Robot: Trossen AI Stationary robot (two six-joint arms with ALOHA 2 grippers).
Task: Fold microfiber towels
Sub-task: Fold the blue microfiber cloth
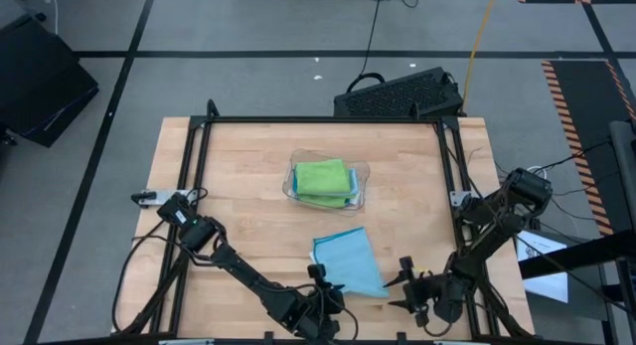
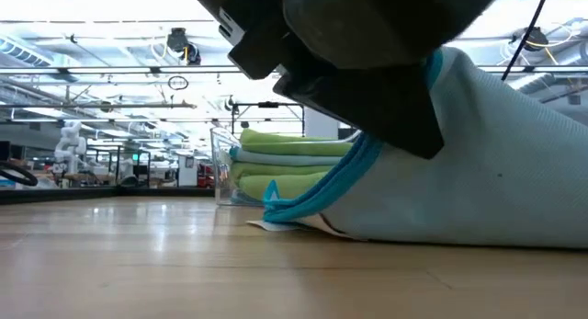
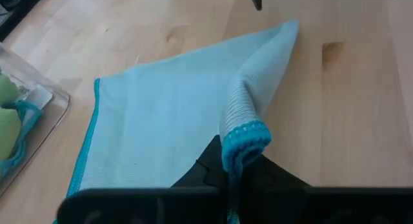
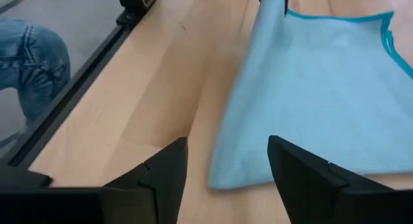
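Note:
A light blue microfiber towel [image 1: 348,260] with a turquoise hem lies on the wooden table near its front edge. My left gripper [image 1: 320,285] is at the towel's near left side, shut on its hem. My right gripper [image 4: 227,153] stands open just off the towel's near right corner [image 4: 222,179], its fingers on either side of that corner and apart from it. Folded lime green and light blue towels [image 1: 324,178] sit stacked in a clear plastic tray [image 1: 362,174] at the table's middle. My left gripper pinches the towel's turquoise hem [image 3: 245,139] between its two fingers, where the edge bunches into a small fold. The fingers slant down from the table's near side. The pinched edge [image 2: 367,153] is raised off the table and the cloth slopes down from it, the rest lying flat.
A black metal frame [image 1: 199,136] runs along the table's left, right and far sides. Bare wood lies left of the blue towel and between it and the tray. A person's leg in jeans [image 4: 32,62] shows beyond the table's edge.

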